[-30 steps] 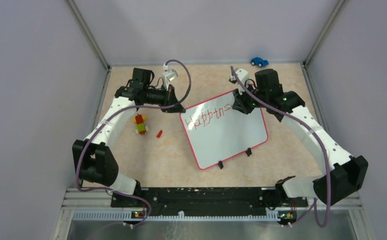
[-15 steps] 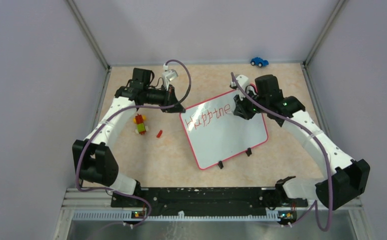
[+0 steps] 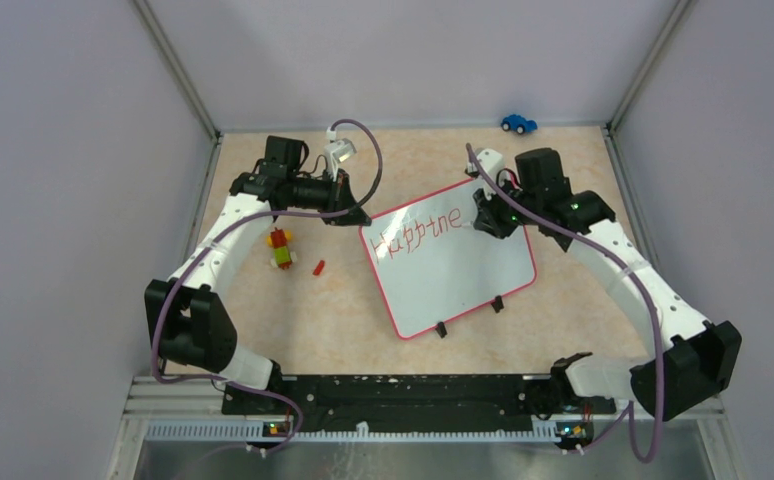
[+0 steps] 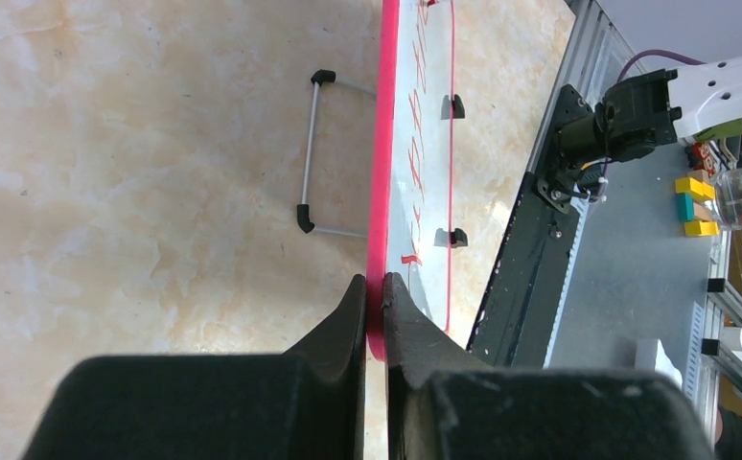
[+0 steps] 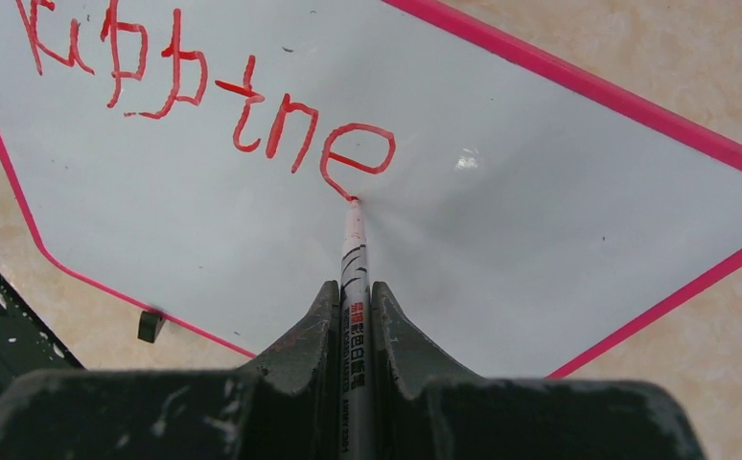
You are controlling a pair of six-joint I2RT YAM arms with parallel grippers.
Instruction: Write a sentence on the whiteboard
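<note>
The whiteboard (image 3: 453, 270) with its red-pink frame stands tilted at mid-table. Red lettering (image 3: 423, 228) runs along its top, one partial line reading about "Happine" (image 5: 204, 101). My left gripper (image 3: 361, 218) is shut on the board's frame (image 4: 379, 240) at the upper left corner. My right gripper (image 3: 485, 218) is shut on a white marker (image 5: 353, 278). The marker's red tip touches the board at the tail of the last letter "e" (image 5: 358, 153). The board's two black feet (image 3: 468, 316) rest on the table.
A small stack of coloured bricks (image 3: 281, 248) and a small red piece (image 3: 318, 267) lie left of the board. A blue toy car (image 3: 518, 123) sits at the back wall. The board's wire stand (image 4: 314, 153) shows behind it. Walls close in on three sides.
The right gripper has moved rightward along the board's top with the marker, and the lettering has grown by part of the letter "e". The left arm and the board have not moved.
</note>
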